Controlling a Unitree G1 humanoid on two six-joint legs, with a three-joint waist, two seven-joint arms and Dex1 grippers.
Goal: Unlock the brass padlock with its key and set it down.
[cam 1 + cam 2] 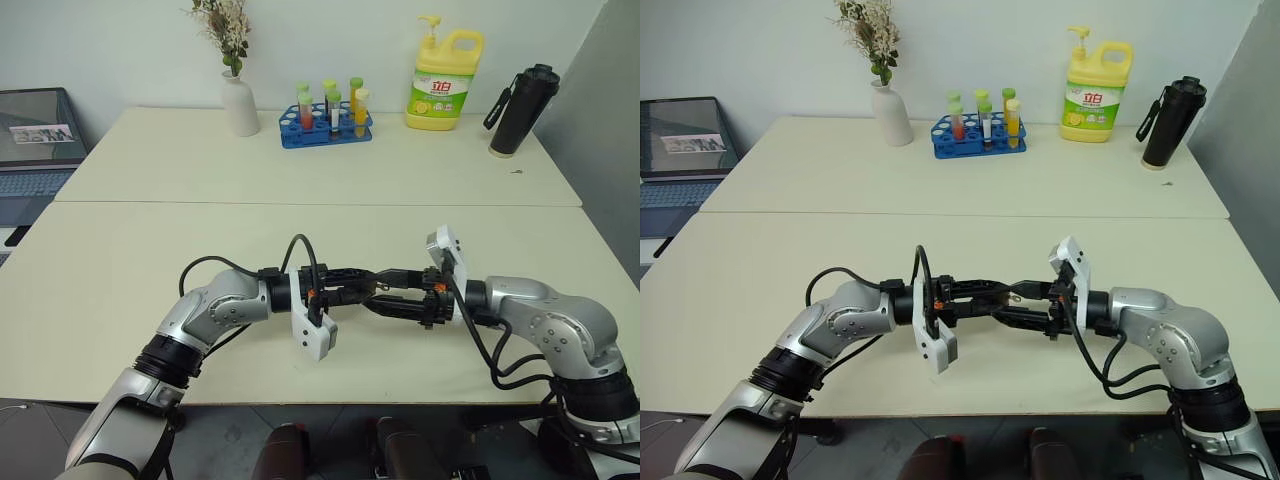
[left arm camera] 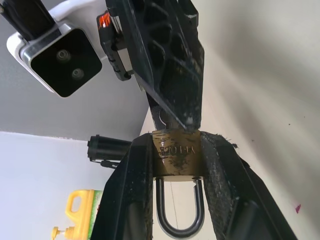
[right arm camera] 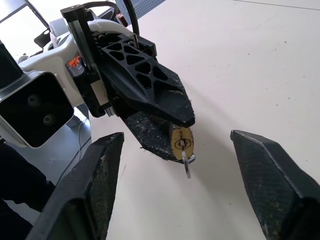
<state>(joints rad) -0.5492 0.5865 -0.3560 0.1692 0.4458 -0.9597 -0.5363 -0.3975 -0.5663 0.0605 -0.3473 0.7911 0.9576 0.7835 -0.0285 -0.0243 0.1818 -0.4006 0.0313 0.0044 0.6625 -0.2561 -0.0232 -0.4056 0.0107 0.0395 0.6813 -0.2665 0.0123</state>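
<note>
The brass padlock is clamped between the two fingers of my left gripper, which is shut on it and held above the table's near part. Its silver shackle points back toward the left wrist, with both legs in the body. The key sticks out of the keyhole in the padlock's end face. My right gripper faces the left one from the right and is open. Its fingers stand wide on either side of the key without touching it. The two grippers meet tip to tip.
The cream table has a seam across its middle. Along the back stand a white vase with flowers, a blue rack of tubes, a yellow detergent bottle and a black bottle. A laptop sits at far left.
</note>
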